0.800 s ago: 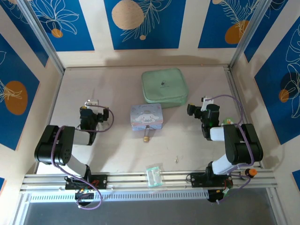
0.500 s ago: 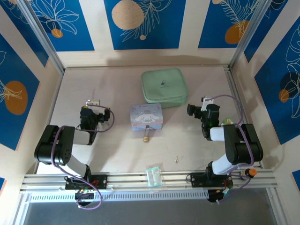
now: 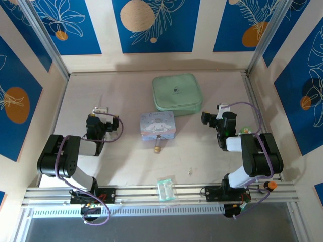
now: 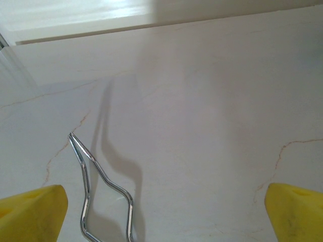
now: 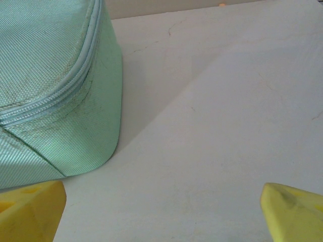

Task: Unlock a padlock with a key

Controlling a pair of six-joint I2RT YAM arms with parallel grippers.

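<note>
Two hands, both well apart from the padlock (image 3: 157, 147): it lies on the desk (image 3: 121, 161) just in front of the cartoon tin (image 3: 157, 124), between the arms and nearer their bases than either hand. Both arms are folded low, wrists reaching toward the far wall. We see the left hand (image 4: 164, 210) spread wide, a bent silver wire (image 4: 85, 196) lying by one yellow fingertip (image 4: 31, 214). The right hand (image 5: 162, 210) gapes too, near the corner of a green zipped pouch (image 5: 55, 96). From overhead we get padlock and tin together; the wrist views give wire and zip up close.
</note>
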